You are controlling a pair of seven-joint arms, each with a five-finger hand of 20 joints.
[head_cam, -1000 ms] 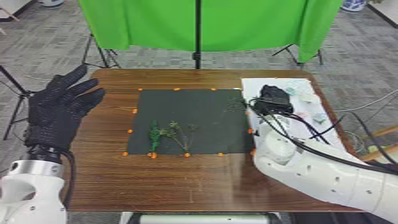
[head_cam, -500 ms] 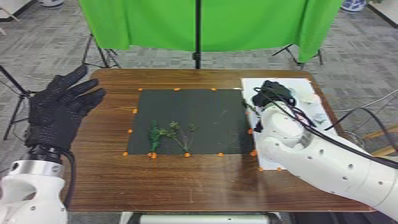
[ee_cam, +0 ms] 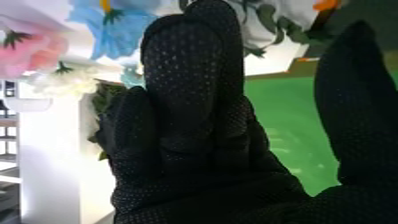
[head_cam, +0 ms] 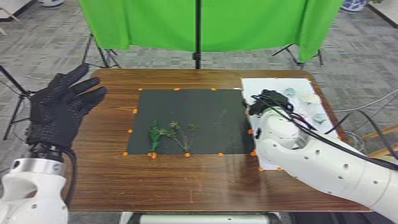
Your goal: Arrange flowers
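My right hand (head_cam: pixel 269 100) is over the left part of the white sheet (head_cam: pixel 266 84), beside the dark mat (head_cam: pixel 197 112). In the right wrist view that hand (ee_cam: pixel 191 100) is mostly closed, fingers bent and thumb held apart. Around its fingers show a blue flower (ee_cam: pixel 115 27), a pink flower (ee_cam: pixel 31 47), a white flower (ee_cam: pixel 64 82) and green leaves (ee_cam: pixel 275 22). A leafy green stem (head_cam: pixel 155 136) and a thin branching sprig (head_cam: pixel 184 139) lie on the mat's near-left part. My left hand (head_cam: pixel 64 102) is open at the table's left side.
Small orange pieces (head_cam: pixel 187 155) line the edges of the mat and sheet. Pale flowers (head_cam: pixel 311 99) lie on the sheet right of my right hand. Black cables run along the right arm. A green backdrop (head_cam: pixel 142 25) hangs beyond the brown table (head_cam: pixel 169 185).
Over the last half second my right hand has shifted slightly left and toward the near side, uncovering a bluish flower on the sheet. The left hand has barely moved.
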